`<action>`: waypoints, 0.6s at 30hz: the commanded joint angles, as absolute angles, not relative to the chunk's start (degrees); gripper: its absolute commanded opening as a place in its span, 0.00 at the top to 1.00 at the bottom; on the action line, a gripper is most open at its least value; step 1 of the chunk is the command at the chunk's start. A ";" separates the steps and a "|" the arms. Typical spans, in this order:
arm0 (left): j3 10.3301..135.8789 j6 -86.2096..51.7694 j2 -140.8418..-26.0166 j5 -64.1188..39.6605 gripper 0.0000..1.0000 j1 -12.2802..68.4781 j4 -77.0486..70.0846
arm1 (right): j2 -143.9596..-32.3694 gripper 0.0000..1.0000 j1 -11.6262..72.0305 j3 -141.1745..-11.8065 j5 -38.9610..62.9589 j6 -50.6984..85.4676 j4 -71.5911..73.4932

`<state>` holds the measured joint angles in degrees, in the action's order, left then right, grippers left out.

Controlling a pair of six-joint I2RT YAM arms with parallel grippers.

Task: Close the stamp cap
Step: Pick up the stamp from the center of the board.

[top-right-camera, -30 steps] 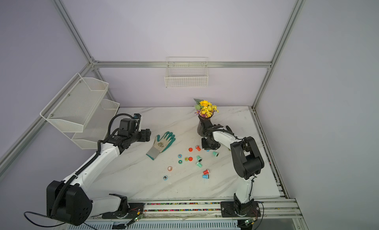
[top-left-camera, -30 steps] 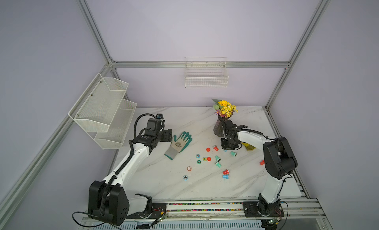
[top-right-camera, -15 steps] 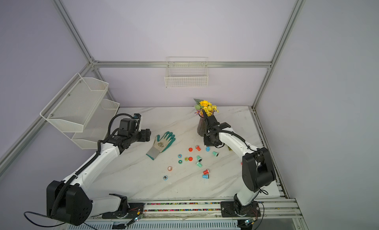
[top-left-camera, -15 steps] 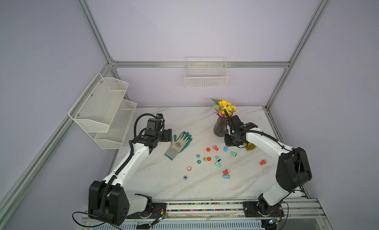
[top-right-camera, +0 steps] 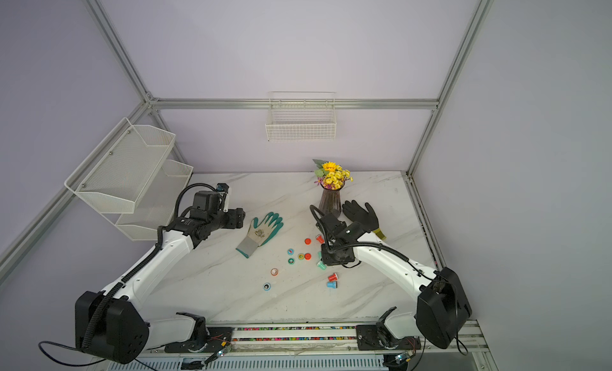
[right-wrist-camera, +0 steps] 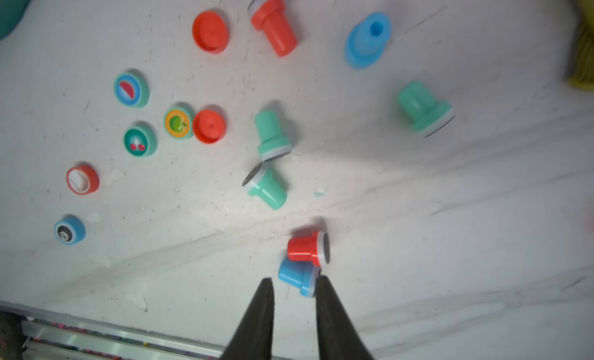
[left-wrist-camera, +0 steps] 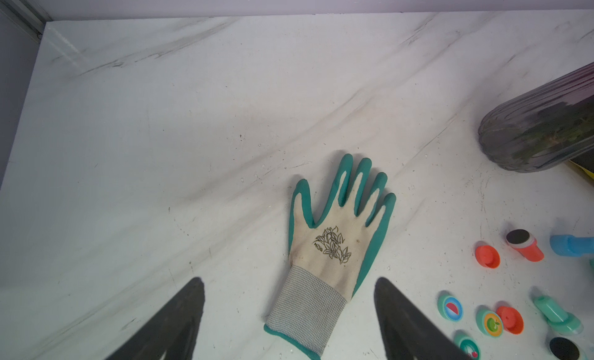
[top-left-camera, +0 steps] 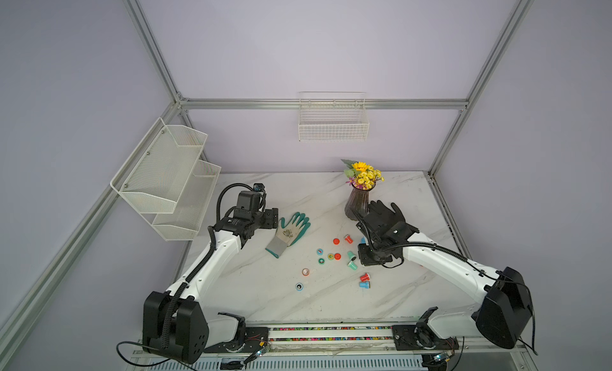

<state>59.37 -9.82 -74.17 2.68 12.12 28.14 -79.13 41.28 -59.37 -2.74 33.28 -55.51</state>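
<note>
The right gripper (right-wrist-camera: pixel 294 278) is hovering, jaws narrowly apart and empty, near the toppled blue stamp (right-wrist-camera: pixel 297 273) at the scatter's near edge. Widening first, then squaring across its stem, is looking wise. The blue cap (right-wrist-camera: pixel 69 230) is lying well left. The left gripper (left-wrist-camera: pixel 289 279) is gaping over the glove (left-wrist-camera: pixel 334 239).

Both top views looked down from high over whole table (top-left-camera: pixel 331 303). Wrist views sat close, angled at it, sharing stamps (right-wrist-camera: pixel 273 133).
</note>
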 commanded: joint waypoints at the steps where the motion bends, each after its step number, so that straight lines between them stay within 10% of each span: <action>1: 62.16 -8.27 -74.10 1.50 0.17 11.88 27.36 | -79.68 0.72 46.88 -57.41 -4.65 43.06 -54.83; 18: 62.22 -8.53 -74.09 0.57 0.17 11.88 27.57 | -90.16 0.55 51.77 -54.23 -8.20 45.21 -47.14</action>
<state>60.60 -9.82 -74.24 1.45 12.12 28.34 -89.62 51.53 -55.42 -7.03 44.12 -49.36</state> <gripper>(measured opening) 0.826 0.446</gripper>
